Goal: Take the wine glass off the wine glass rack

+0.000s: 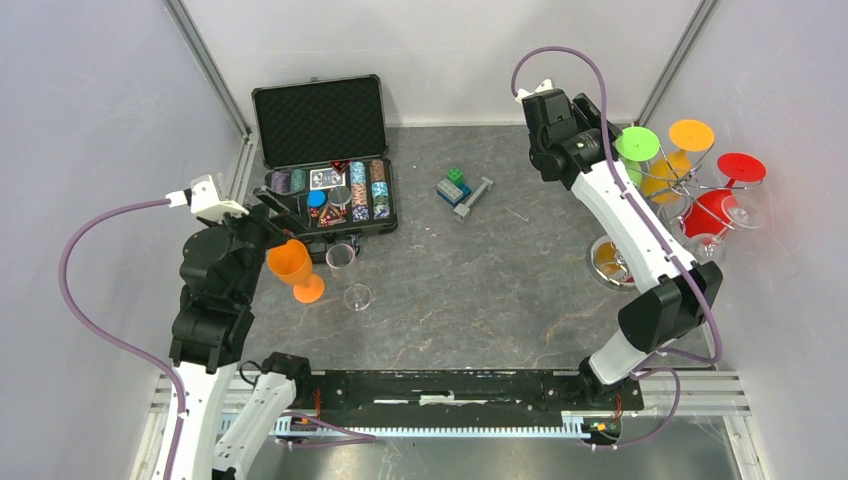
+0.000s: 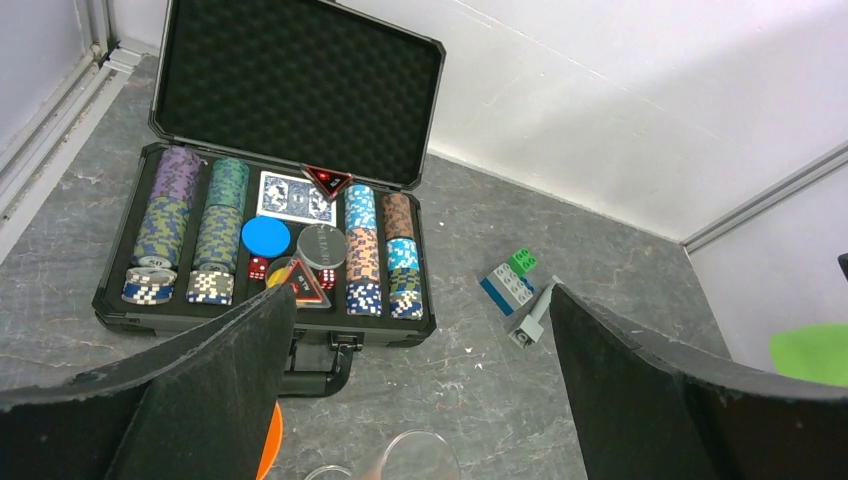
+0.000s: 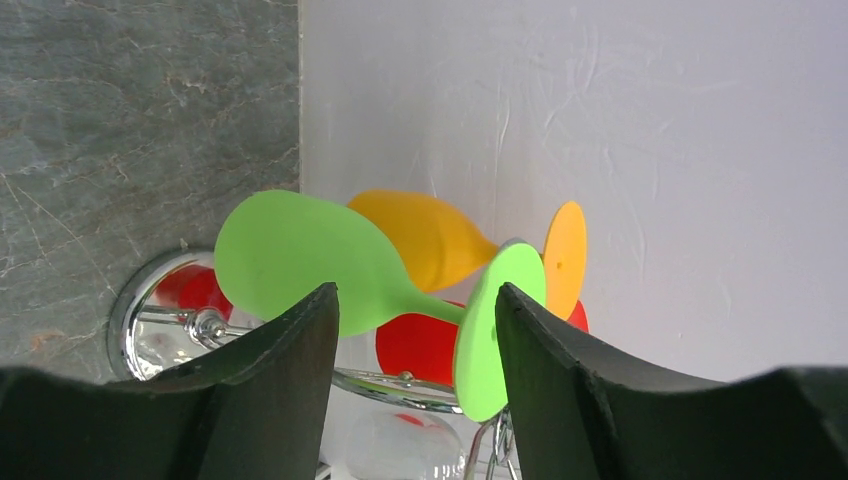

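Observation:
The silver wire wine glass rack (image 1: 690,186) stands at the right wall, and its round base also shows in the right wrist view (image 3: 150,310). A green wine glass (image 1: 637,143), a yellow-orange one (image 1: 690,135), a red one (image 1: 740,168) and a clear one hang upside down from it. My right gripper (image 1: 608,140) is open. In its wrist view its jaws (image 3: 415,295) flank the green glass's (image 3: 300,260) stem, just short of its foot. My left gripper (image 1: 283,208) is open and empty (image 2: 420,292) over the table.
An orange glass (image 1: 292,265) and a clear glass (image 1: 345,265) stand upright on the table by the left gripper. An open black poker-chip case (image 1: 325,150) lies at the back left. Toy bricks (image 1: 455,188) and a grey piece (image 1: 473,197) lie mid-table. Walls close in on both sides.

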{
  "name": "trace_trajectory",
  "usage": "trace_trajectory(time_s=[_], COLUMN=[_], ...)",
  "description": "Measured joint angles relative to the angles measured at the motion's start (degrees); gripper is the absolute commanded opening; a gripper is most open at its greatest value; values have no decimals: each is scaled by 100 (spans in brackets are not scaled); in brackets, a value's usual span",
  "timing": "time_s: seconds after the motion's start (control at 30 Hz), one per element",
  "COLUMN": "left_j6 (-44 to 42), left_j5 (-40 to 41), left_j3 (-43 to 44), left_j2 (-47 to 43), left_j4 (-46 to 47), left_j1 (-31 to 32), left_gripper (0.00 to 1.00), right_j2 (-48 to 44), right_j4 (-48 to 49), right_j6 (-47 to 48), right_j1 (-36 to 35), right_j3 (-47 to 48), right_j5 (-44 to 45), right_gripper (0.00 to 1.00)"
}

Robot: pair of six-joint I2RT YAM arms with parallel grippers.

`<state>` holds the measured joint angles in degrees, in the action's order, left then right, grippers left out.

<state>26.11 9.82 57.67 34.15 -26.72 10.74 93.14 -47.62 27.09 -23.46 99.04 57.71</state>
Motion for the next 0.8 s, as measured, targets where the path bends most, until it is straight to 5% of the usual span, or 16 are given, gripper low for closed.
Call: trace_trajectory(time_s=[0.43, 0.8], left_j6=[0, 0], left_j5=[0, 0], left_j3=[-22, -37], left_j2=[-2, -4], left_j4=[13, 9], left_j1=[0, 0], left_gripper=[100, 100], right_j2=[-511, -721], right_j4=[566, 903], right_j6=[358, 632], right_j1=[13, 72], right_j3=[-407, -942], right_j5=[297, 295], right_gripper=[58, 41])
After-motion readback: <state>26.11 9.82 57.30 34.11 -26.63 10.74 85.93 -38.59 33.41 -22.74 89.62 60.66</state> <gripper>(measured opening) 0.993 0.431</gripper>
